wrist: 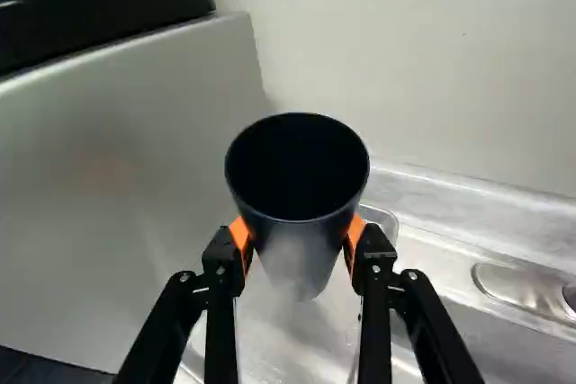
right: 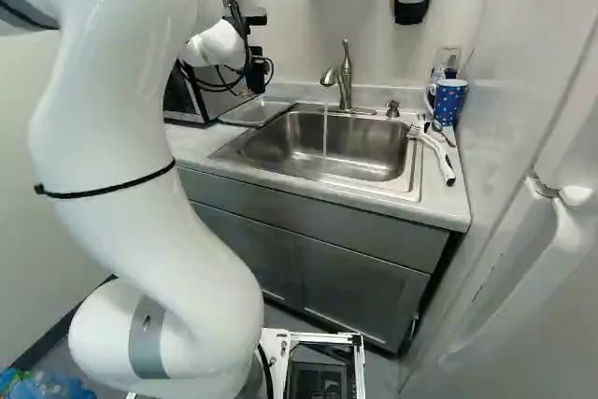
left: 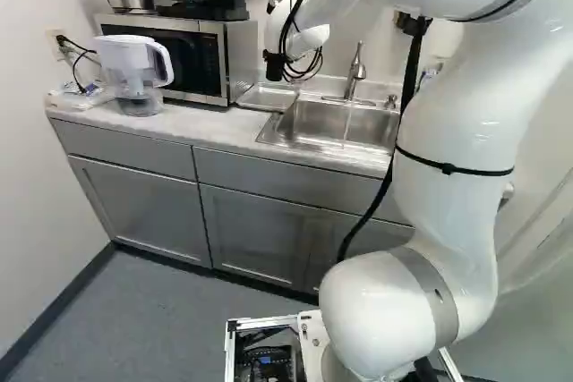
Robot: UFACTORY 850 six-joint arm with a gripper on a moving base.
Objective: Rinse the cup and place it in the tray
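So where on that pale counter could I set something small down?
The pale counter looks bare in front of the silver-and-black microwave, between the clear-and-white plastic pitcher and the steel sink. It's crowded right of the sink in the right base view: blue dotted mug, white-handled utensil.

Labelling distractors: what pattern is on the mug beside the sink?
Mug: blue with light dots, best seen in right base view.
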